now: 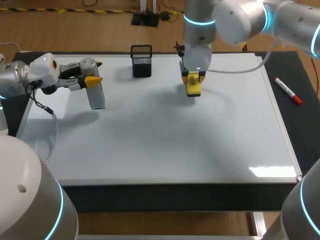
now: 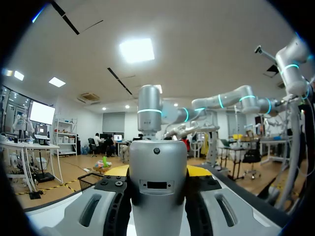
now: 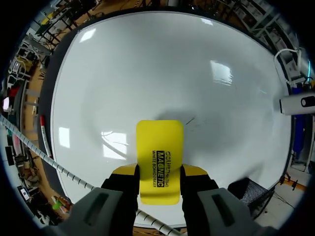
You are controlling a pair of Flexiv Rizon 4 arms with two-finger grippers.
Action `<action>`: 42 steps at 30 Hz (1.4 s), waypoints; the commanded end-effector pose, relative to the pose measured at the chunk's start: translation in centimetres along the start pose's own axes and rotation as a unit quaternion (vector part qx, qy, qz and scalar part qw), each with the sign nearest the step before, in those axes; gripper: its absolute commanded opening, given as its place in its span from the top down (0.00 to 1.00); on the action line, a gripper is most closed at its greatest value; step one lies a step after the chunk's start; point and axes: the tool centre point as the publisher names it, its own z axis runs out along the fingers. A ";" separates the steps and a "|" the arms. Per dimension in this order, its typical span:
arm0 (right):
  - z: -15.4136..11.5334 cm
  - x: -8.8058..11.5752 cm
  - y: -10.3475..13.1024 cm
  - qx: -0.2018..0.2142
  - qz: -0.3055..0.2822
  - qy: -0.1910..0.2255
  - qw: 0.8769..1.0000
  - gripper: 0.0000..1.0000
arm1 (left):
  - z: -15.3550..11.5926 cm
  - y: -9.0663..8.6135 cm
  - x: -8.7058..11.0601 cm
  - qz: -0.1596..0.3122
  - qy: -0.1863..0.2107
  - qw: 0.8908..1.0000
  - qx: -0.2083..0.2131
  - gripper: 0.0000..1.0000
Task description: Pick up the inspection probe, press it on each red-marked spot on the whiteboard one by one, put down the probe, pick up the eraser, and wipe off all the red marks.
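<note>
Clenching the yellow eraser [image 3: 158, 147] over the whiteboard [image 1: 175, 145], right hand [image 3: 158, 171], left hand [image 1: 95, 71] grasping the probe [image 1: 97, 97]

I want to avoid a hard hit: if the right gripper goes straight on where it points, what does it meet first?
The whiteboard, through the yellow eraser that the right gripper holds. Whether any gap remains between them is unclear.

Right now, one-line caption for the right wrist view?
Right hand gripping the yellow eraser, whiteboard beyond it.
</note>
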 end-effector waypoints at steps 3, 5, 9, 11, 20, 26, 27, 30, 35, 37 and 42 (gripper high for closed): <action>0.9 -0.5 -1.4 -0.002 0.005 0.005 1.000 1.00 | 0.0 -0.1 0.0 0.000 0.000 1.000 0.000 1.00; 1.0 -0.6 -1.6 -0.002 0.005 0.006 1.000 1.00 | 0.0 -0.1 0.0 0.000 0.000 1.000 0.000 1.00; 1.3 -0.6 -2.0 -0.003 0.005 0.008 1.000 1.00 | 0.0 -0.1 0.0 0.000 0.000 1.000 0.000 1.00; 1.4 -0.6 -2.3 -0.003 0.005 0.009 1.000 1.00 | 0.0 -0.1 0.0 0.000 0.000 1.000 0.000 1.00; 2.1 -0.4 -2.9 -0.005 0.000 0.006 1.000 1.00 | 0.0 -0.1 0.0 0.000 0.000 1.000 0.000 1.00; 2.2 -0.4 -3.1 -0.006 -0.011 -0.001 1.000 1.00 | 0.0 -0.1 0.0 0.000 0.000 1.000 0.000 1.00; 2.2 -0.4 -3.2 -0.006 -0.012 0.001 1.000 1.00 | 0.0 -0.1 0.0 0.000 0.000 1.000 0.000 1.00; 2.4 -0.4 -3.3 -0.006 -0.010 0.004 1.000 1.00 | 0.0 -0.1 0.0 0.000 0.000 1.000 0.000 1.00; 2.4 -0.4 -3.3 -0.003 -0.006 0.007 1.000 1.00 | 0.0 -0.1 0.0 0.000 0.000 1.000 0.000 1.00; 2.5 -0.5 -3.2 -0.002 -0.007 0.011 1.000 1.00 | 0.0 -0.1 0.0 0.000 0.000 1.000 0.000 1.00; 2.7 -0.4 -3.3 0.000 -0.007 0.015 1.000 1.00 | 0.0 -0.1 0.0 0.000 0.000 1.000 0.000 1.00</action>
